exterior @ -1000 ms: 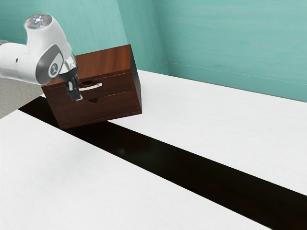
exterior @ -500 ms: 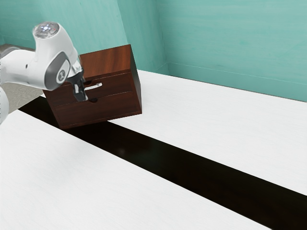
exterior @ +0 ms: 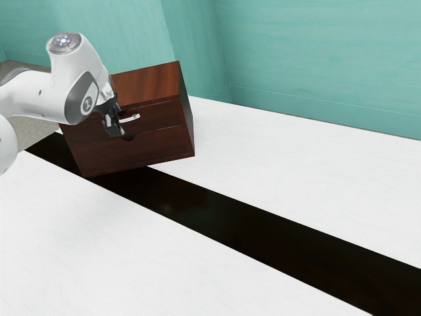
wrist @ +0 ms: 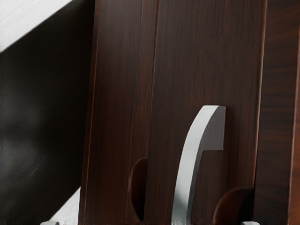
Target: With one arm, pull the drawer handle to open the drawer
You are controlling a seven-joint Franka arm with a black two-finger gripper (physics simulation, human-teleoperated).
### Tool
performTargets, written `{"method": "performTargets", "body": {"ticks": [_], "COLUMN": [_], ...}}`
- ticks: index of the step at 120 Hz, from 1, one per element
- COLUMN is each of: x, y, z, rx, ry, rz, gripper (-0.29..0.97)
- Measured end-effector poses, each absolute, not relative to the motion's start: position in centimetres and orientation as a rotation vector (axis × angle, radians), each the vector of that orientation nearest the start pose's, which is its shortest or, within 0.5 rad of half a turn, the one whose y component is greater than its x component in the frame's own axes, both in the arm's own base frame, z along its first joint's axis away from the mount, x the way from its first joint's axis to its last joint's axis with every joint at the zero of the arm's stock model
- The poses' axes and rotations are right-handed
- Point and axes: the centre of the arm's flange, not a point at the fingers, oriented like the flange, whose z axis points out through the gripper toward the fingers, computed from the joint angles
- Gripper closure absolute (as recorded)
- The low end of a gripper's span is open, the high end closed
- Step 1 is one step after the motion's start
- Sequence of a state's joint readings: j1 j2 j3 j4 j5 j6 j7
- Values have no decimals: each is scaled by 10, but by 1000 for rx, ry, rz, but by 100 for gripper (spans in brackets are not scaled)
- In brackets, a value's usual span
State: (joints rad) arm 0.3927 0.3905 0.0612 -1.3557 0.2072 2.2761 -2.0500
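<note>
1 pincer [exterior: 116,125], spread wide, straddles the 1 silver handle [exterior: 133,118] on the upper drawer [exterior: 158,112]; 2 drawers, both flush in 1 wooden cabinet [exterior: 148,82] on the bench [exterior: 296,158].

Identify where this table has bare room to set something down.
Free: white tabletop between drawer unit and teal wall, and the white area this side of the black strip. Crowded: the drawer front, with the end effector at the handle.
</note>
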Motion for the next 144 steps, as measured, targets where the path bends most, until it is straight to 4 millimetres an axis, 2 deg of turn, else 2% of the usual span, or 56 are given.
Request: {"method": "performTargets", "body": {"ticks": [56, 90, 144], "x": [648, 648, 642], "y": [318, 316, 310], "z": [544, 544, 541], "rx": [1016, 1032, 1033], "ry": [2644, 2644, 2702], "rz": [715, 708, 590], "gripper": [24, 30, 34]}}
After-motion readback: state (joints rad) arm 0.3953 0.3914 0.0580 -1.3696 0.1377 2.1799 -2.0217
